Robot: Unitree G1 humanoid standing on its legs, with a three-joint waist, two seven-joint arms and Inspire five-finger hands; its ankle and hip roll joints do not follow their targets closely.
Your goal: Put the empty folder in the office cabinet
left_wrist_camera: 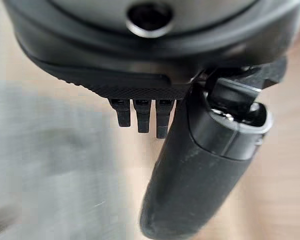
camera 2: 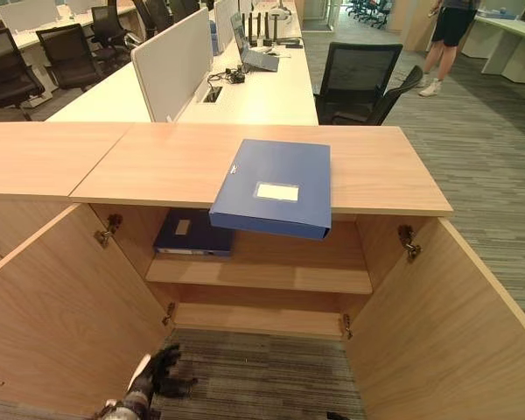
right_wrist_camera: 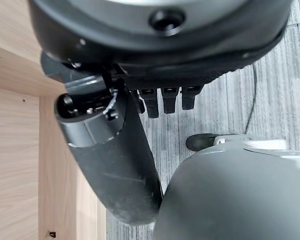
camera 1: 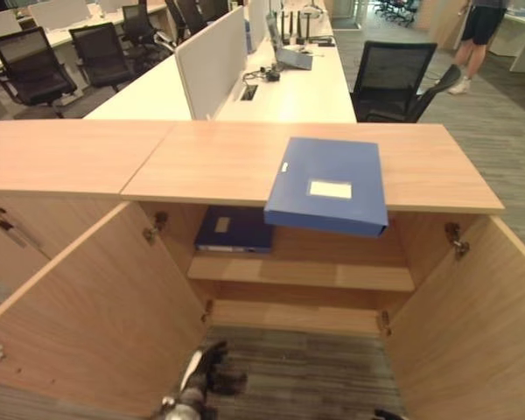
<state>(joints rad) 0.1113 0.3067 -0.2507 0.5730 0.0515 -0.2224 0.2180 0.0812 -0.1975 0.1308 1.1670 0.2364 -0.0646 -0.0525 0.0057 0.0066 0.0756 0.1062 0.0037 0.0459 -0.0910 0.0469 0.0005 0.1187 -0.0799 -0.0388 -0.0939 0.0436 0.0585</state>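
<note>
Nearest, the dark left hand (camera 1: 212, 374) hangs low by the open left cabinet door (camera 1: 87, 324), over the grey striped carpet (camera 1: 306, 376); its fingers (left_wrist_camera: 140, 114) look loosely relaxed around nothing. The dark right hand (right_wrist_camera: 115, 165) shows in its own wrist view beside the right cabinet door (camera 2: 437, 324), fingers likewise slack and empty.

Beyond them the light wooden office cabinet (camera 2: 262, 262) stands open, with a second blue folder (camera 2: 191, 233) lying flat on the left part of its upper shelf (camera 2: 271, 271).

The blue box-style folder with a white label (camera 2: 276, 186) lies flat on the cabinet's wooden top (camera 2: 140, 166), its near edge jutting past the front lip, well apart from both hands.

The step in hand is probably the reach. The left hand alone likely should rise and clasp the overhanging edge, while the right stays low. The free right part of the shelf seems the natural slot.
</note>
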